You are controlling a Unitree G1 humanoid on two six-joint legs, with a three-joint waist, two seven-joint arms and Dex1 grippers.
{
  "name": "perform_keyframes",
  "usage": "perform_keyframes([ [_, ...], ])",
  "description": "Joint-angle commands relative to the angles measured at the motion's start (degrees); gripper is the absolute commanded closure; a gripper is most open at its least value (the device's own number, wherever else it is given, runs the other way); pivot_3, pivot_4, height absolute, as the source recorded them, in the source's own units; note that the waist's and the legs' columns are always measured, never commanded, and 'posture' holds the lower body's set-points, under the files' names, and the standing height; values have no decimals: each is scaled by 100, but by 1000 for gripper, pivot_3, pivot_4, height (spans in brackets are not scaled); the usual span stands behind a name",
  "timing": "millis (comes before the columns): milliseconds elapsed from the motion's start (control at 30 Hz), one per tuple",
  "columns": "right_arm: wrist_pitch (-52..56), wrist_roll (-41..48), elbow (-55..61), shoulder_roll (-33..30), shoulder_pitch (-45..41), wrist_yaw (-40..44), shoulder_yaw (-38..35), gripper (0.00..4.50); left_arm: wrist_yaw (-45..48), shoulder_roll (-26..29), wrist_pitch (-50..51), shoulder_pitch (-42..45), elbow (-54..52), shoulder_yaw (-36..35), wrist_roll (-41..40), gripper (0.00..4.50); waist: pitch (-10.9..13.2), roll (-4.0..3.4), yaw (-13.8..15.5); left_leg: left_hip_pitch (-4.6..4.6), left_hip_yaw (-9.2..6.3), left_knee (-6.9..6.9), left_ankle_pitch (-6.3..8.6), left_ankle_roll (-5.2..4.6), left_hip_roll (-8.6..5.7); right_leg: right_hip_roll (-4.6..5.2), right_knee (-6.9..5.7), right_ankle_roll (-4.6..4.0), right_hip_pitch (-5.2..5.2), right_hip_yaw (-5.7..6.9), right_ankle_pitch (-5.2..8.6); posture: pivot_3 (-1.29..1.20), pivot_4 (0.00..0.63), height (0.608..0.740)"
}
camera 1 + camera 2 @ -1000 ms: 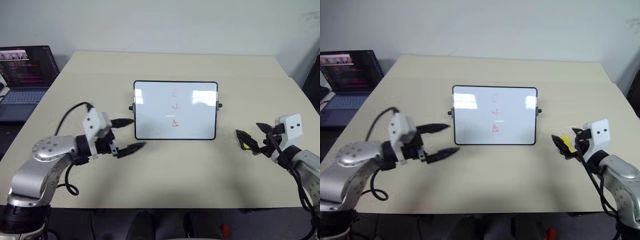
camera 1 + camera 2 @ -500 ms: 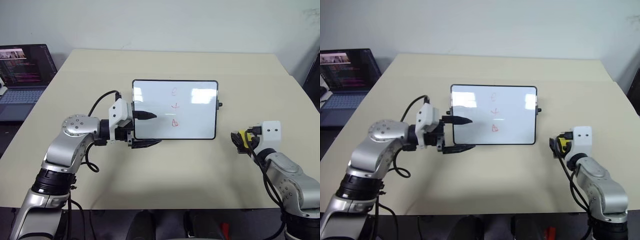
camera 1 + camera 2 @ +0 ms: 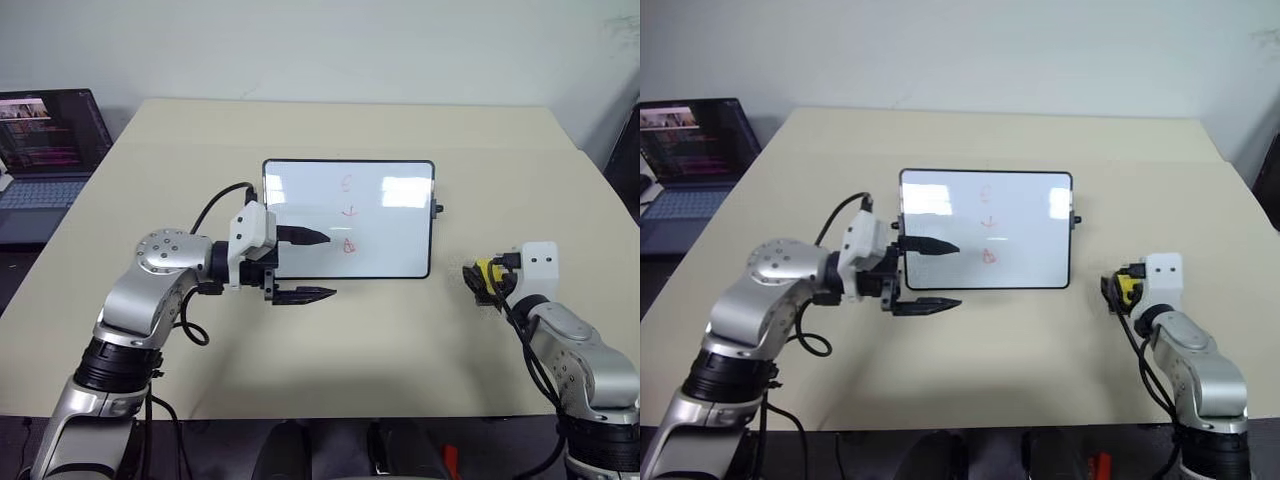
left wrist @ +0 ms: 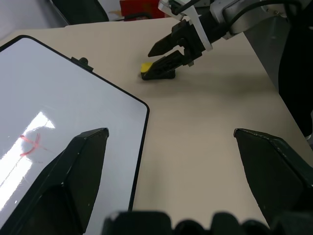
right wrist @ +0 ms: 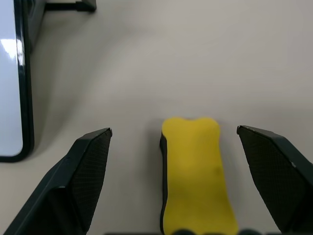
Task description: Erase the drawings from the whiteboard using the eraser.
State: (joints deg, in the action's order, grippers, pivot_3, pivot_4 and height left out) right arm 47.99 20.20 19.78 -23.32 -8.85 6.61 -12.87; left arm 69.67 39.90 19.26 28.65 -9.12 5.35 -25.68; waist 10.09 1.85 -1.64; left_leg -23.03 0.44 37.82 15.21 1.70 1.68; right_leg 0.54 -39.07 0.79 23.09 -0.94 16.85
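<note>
The whiteboard (image 3: 392,228) stands upright in the middle of the table, with the red drawings (image 3: 349,212) stacked in a column near its centre. My left gripper (image 3: 318,267) is open. Its upper finger hangs in front of the board's lower left part, just left of the lowest scribble, and its lower finger is in front of the board's lower edge. The yellow eraser (image 5: 193,171) lies on the table right of the board. My right gripper (image 5: 174,129) is open and straddles it, both fingers standing clear of its sides. The left wrist view shows the eraser (image 4: 145,67) under that gripper.
An open laptop (image 3: 45,130) sits on a separate surface at the far left. The beige table (image 3: 400,340) stretches wide in front of and behind the board. Small black knobs stick out from the board's short sides.
My left gripper has swung right from the table beside the board until its upper finger is in front of the board. My right gripper has dropped and moved forward so its fingers flank the eraser.
</note>
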Motion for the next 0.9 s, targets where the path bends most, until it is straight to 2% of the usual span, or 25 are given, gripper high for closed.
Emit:
perform_keyframes([
  [33,-139,-71,-135,-147,-156,102,-201,13,-19,-37,-13,22,-233,-49,-74,0,0,0,1,0,0,0,0,0,0,0,0,0,0,0,0,0,150,740],
  [267,-27,-98,-478,-292,-383,279,-286,13,-70,-72,-20,9,-251,-85,-70,0,0,0,0,0,2,1,0,0,0,0,-1,-1,0,-2,-1,0,150,740],
  [833,90,-130,-682,-385,-331,583,-274,13,-212,-61,39,-117,-395,-129,-81,0,0,0,0,0,2,3,0,0,0,0,-3,-1,0,-3,-1,0,150,740],
  [900,68,-157,-721,-369,-329,586,-256,390,-232,-71,47,-122,-407,-127,-82,0,0,-1,0,1,2,3,0,0,0,0,-3,-2,0,-3,-1,0,150,740],
])
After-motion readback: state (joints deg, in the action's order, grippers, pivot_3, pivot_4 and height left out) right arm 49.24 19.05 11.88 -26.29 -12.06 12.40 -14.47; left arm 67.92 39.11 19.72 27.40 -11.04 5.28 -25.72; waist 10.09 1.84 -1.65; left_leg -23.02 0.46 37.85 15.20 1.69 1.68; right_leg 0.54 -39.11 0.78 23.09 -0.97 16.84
